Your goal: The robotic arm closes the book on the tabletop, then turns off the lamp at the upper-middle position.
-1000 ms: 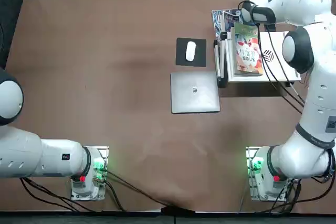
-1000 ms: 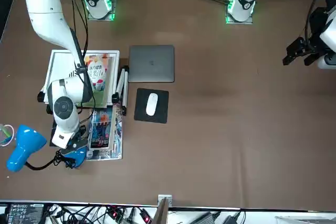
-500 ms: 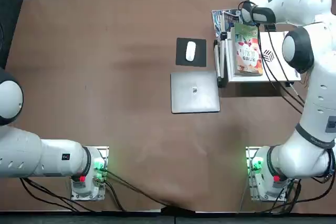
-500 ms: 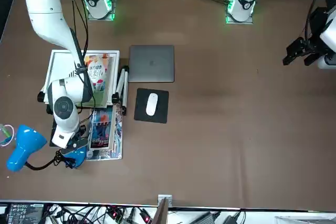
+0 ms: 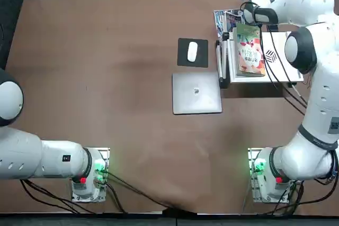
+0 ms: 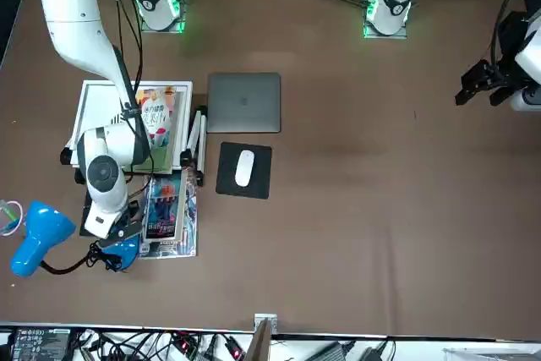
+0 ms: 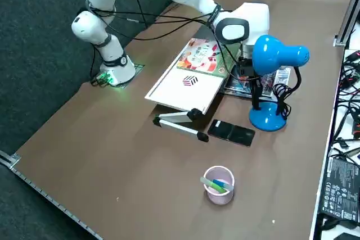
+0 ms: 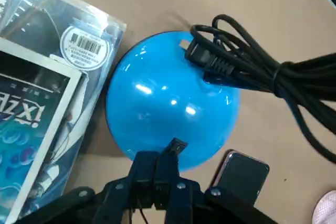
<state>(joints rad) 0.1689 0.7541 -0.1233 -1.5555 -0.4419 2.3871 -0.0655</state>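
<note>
The book (image 5: pixel 250 47) lies closed, green cover up, on a tilted white stand (image 7: pixel 185 88); it also shows in the front view (image 6: pixel 156 120). The lamp's round blue base (image 8: pixel 168 98) stands at the table's far right corner beside it, and the blue lamp head (image 7: pixel 277 54) hangs over the base (image 7: pixel 269 119) on its black neck. My right gripper (image 8: pixel 160 166) is shut, fingertips together with nothing between them, right over the near edge of the base by a small switch (image 8: pixel 177 145). The front view shows the gripper (image 6: pixel 117 238) against the base. The brown tabletop (image 5: pixel 106 78) spreads to the left.
A blue glossy magazine (image 8: pixel 47 40) lies beside the lamp base, and a coiled black cable (image 8: pixel 262 72) lies with its loose plug over the base's edge. A dark phone (image 7: pixel 232 132) and a pink cup with pens (image 7: pixel 218 184) sit nearby. A closed laptop (image 5: pixel 196 92) and a mouse (image 5: pixel 192 51) on a black pad lie mid-table.
</note>
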